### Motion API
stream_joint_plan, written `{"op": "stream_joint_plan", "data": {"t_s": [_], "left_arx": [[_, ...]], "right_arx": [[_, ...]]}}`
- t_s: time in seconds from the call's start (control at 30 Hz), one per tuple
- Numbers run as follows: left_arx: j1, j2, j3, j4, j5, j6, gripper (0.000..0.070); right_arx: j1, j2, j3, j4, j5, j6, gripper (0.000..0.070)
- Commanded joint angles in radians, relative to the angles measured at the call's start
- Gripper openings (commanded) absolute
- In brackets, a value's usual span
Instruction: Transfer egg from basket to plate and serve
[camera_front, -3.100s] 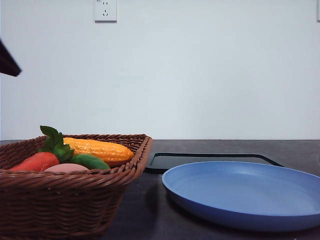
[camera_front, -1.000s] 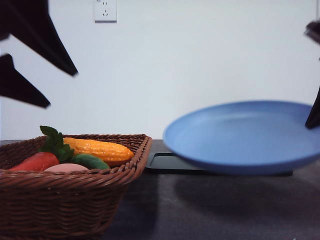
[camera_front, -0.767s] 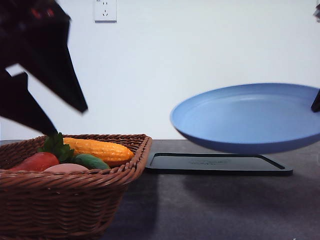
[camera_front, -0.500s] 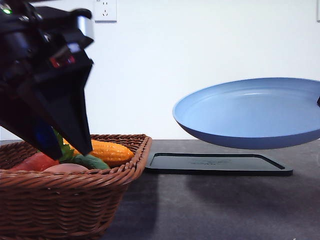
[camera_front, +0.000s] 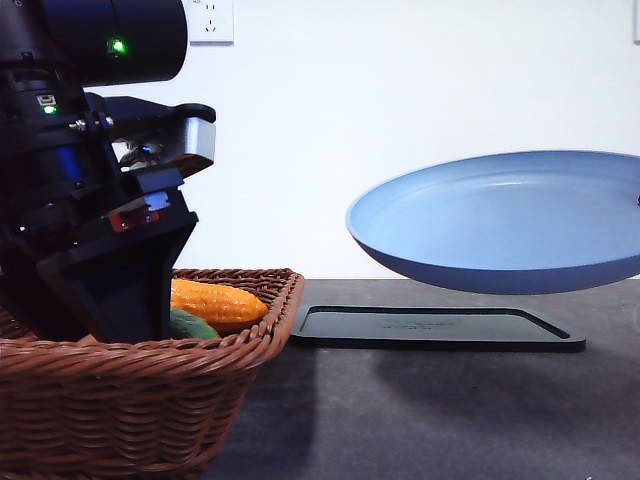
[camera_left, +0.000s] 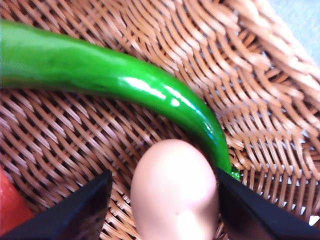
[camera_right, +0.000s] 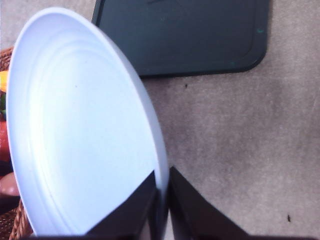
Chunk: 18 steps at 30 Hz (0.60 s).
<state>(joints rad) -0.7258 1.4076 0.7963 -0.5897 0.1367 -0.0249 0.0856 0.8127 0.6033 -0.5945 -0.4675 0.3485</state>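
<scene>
One egg (camera_left: 174, 192), one basket (camera_front: 150, 395), one plate (camera_front: 500, 220), one tray (camera_front: 430, 327).

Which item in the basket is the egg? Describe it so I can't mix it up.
Look into the wicker basket, where the left gripper is lowered. The egg sits between its open fingers, beside the tip of a long green pepper. It is the only pale pinkish, smooth oval there.
</scene>
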Motion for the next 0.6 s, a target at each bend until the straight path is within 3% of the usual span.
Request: {"op": "stream_joint_plan", "data": {"t_s": [0.0,0.1,0.33,0.57], "left_arx": [[-0.013,0.016,0.014,0.000,0.002,0.013,0.0406],[-0.014,0.016,0.014,-0.004,0.002,0.013,0.0363],[-0.014,0.016,0.014,-0.024,0.002,0.013,0.0182],[-0.011,0.003,0.032,-0.032,-0.006,0.013,0.0167]], "right_arx": [[0.001,0.001,0.016,0.010,-0.003,0.010,0.0000],[0.001,0.001,0.016,0.011,-0.003,0.010,0.0000],[0.001,0.001,0.016,0.018,-0.003,0.010,0.0000],[0.001,0.001,0.016,0.017,-0.007,0.010,0.0000]]}}
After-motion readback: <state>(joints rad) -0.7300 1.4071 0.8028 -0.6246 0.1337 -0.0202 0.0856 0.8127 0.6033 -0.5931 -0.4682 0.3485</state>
